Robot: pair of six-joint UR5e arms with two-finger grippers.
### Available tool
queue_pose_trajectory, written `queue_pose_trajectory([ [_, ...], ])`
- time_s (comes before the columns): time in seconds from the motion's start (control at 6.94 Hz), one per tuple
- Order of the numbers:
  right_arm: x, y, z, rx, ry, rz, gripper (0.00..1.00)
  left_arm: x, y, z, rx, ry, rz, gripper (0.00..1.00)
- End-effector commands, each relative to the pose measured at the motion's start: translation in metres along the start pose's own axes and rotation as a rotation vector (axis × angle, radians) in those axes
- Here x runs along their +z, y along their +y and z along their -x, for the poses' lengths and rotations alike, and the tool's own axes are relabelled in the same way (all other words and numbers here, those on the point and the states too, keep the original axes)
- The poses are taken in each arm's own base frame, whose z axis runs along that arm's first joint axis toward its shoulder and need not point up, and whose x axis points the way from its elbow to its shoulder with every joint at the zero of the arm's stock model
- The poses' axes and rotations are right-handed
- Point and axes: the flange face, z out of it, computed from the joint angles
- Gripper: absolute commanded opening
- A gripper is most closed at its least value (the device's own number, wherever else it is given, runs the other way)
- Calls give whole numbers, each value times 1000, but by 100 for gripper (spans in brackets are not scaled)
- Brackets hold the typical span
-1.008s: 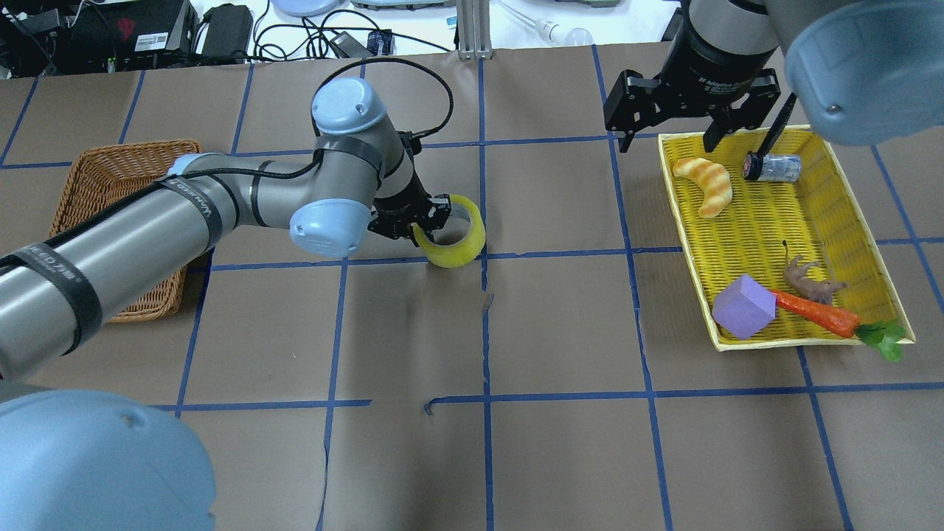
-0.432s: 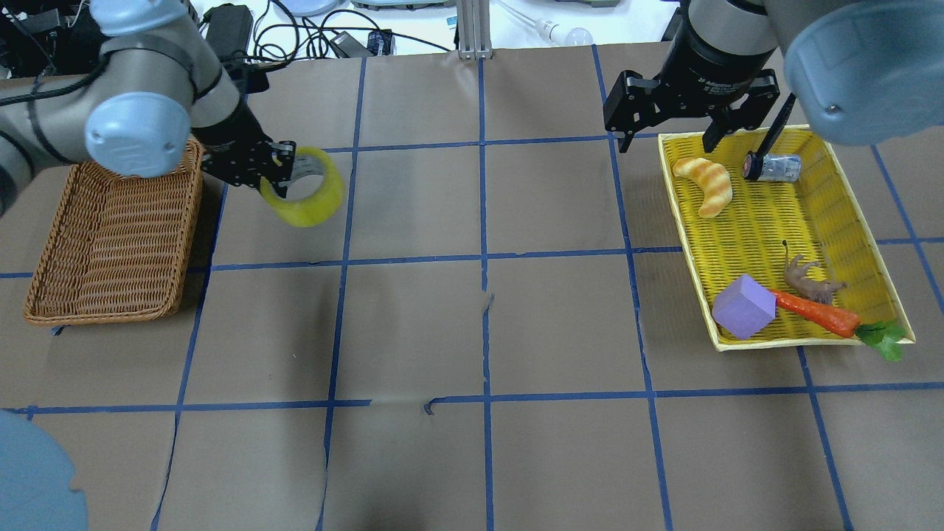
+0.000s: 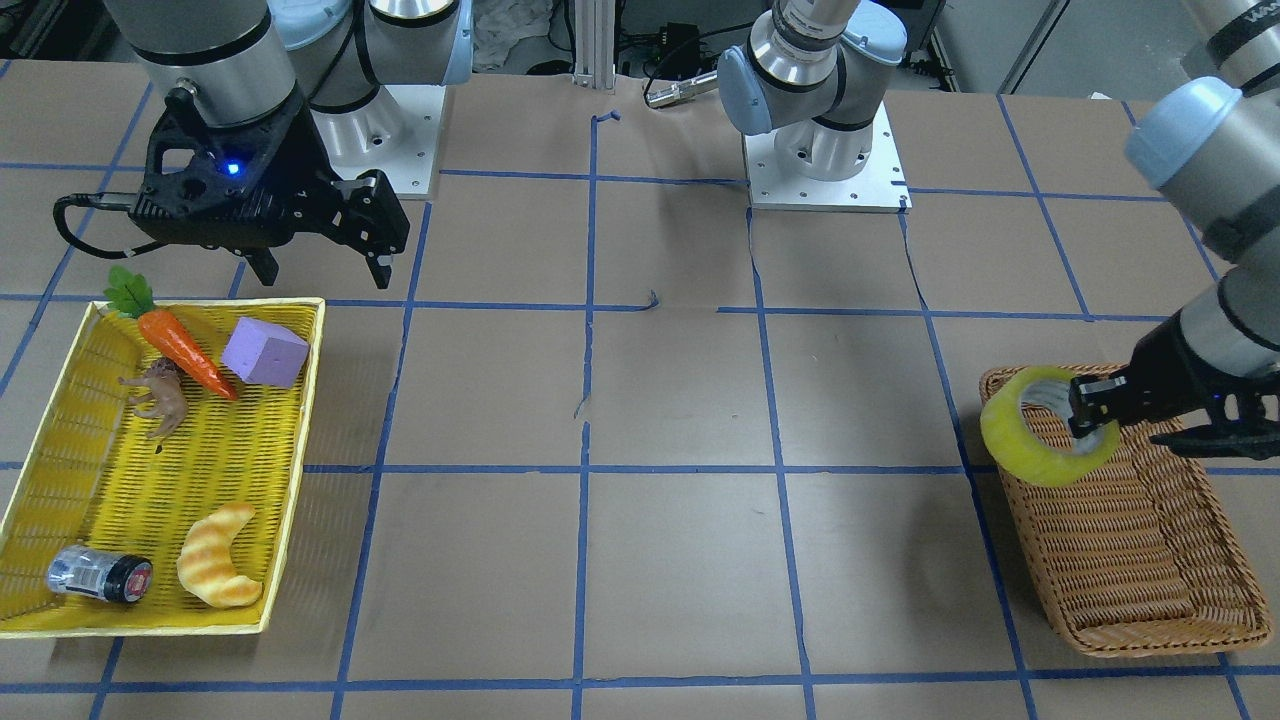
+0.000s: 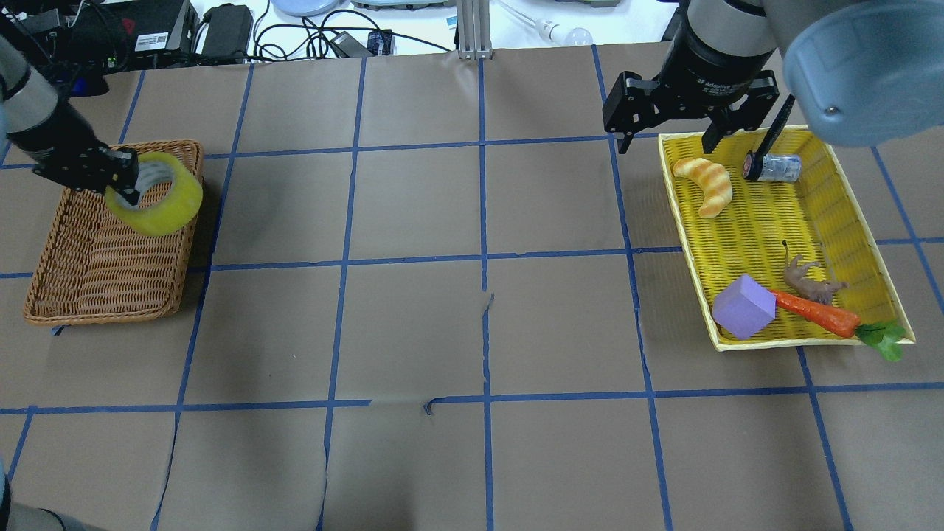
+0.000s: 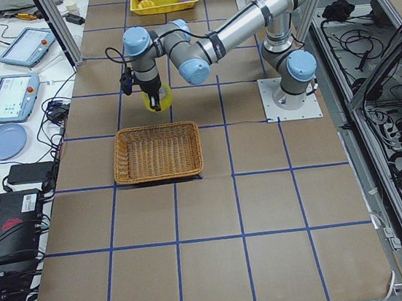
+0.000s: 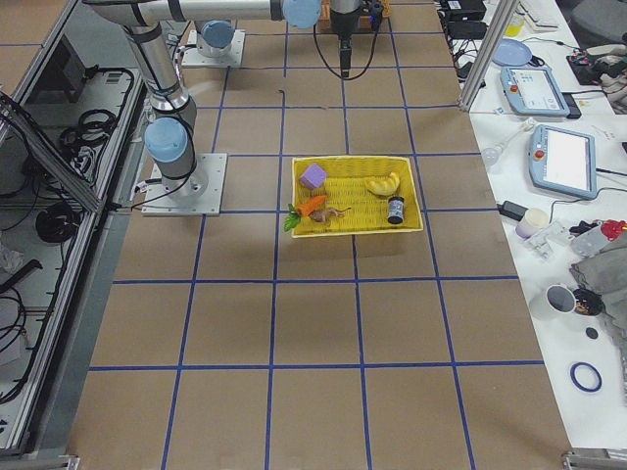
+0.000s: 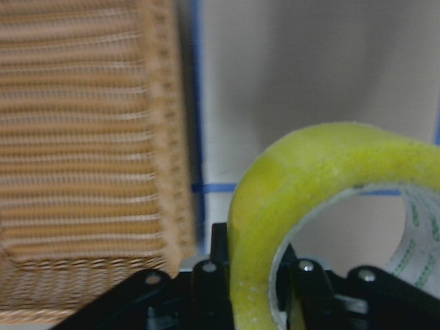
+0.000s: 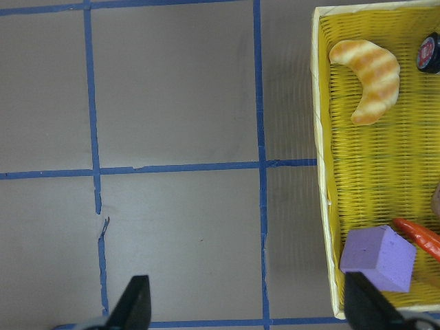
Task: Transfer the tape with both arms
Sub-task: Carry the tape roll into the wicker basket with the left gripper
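Observation:
The yellow-green tape roll (image 4: 161,200) hangs in my left gripper (image 4: 122,184), which is shut on its wall with one finger inside the ring. It is held raised at the inner edge of the wicker basket (image 4: 96,258). The front view shows the tape (image 3: 1040,445) and the left gripper (image 3: 1095,410) over the basket's corner (image 3: 1130,560). In the left wrist view the tape (image 7: 323,179) sits just beside the basket rim (image 7: 165,137). My right gripper (image 4: 667,140) is open and empty, by the far left corner of the yellow tray (image 4: 759,221).
The yellow tray (image 3: 100,470) holds a croissant (image 4: 706,184), a small can (image 4: 774,167), a purple block (image 4: 743,306), a carrot (image 4: 818,313) and a toy animal (image 4: 807,279). Cables and devices lie beyond the table's far edge (image 4: 221,29).
My left arm has carried the tape from the table's middle leftward to the wicker basket's edge. The right arm has not moved.

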Motion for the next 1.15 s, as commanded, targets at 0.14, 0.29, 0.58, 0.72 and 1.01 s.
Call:
queue_pose_trajectory([
  [0.14, 1, 0, 0, 0, 0, 1, 100, 39, 1, 66, 67, -43, -53, 0],
  [0.29, 1, 0, 1, -2, 0, 1, 100, 63, 5, 85, 35, -21, -26, 0],
  [0.58, 1, 1, 1, -2, -1, 3, 100, 126, 12, 99, 19, 8, 18, 0],
  [0.72, 1, 1, 1, -2, -1, 3, 100, 149, 13, 96, 4, 15, 13, 56],
  [1.01, 1, 1, 1, -2, -1, 3, 100, 126, 6, 102, 2, -40, -66, 100],
])
